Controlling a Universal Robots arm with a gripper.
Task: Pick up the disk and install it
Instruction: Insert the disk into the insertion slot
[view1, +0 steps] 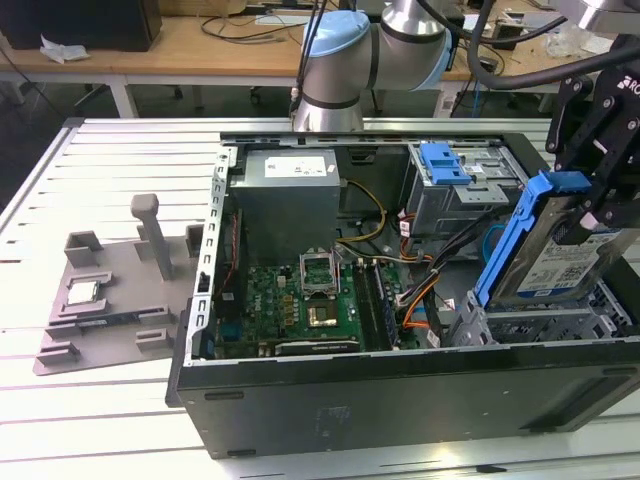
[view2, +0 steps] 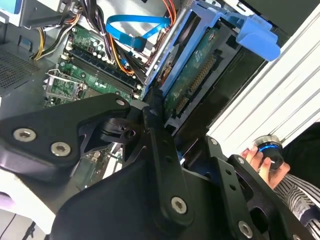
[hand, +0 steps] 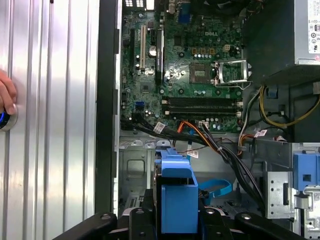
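gripper (view1: 590, 215) holds the disk (view1: 560, 262) tilted over the open computer case (view1: 400, 400).

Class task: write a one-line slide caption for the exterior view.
Gripper holds the disk tilted over the open computer case, above its drive bay.

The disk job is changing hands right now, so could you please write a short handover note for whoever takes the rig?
Gripper: shut on the disk, gripping its upper end.
Disk: tilted, in its blue bracket, lower end down among the drive bays at the exterior view's right of the open computer case.
Done: disk picked up and brought to the case.
Left: it is not yet seated flat in a bay.
Note: a person's hand rests on a knob beside the case.
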